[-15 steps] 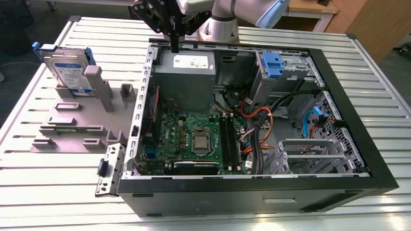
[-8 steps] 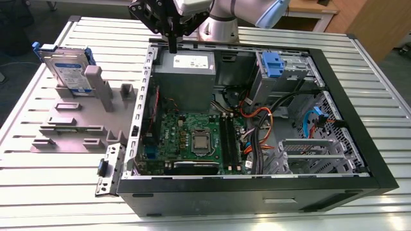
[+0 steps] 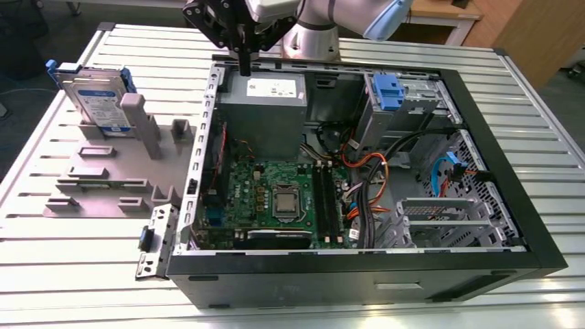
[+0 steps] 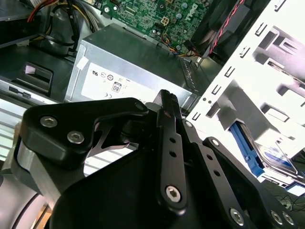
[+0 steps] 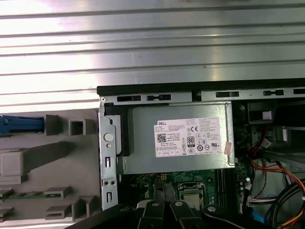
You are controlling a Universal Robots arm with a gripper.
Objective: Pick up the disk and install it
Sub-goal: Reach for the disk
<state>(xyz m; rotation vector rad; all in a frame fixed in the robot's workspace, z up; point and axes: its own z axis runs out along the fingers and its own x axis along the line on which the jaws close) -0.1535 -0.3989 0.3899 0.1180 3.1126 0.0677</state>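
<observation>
Finds the disk [image 3: 94,99] standing on edge in a grey rack [image 3: 101,185] on the exterior view's left of the open computer case [image 3: 320,277], well apart from the gripper [image 3: 245,72]. Shows that gripper clenched on nothing, hanging above the case's rear rim near the grey power supply [image 3: 265,103]. Judging by looks: stiff, dense for its size, sensitive to knocks, with smooth metal faces likely to slip. Best taken across the blue rails [image 3: 53,67] at the free upper edge, not on the labelled face.
</observation>
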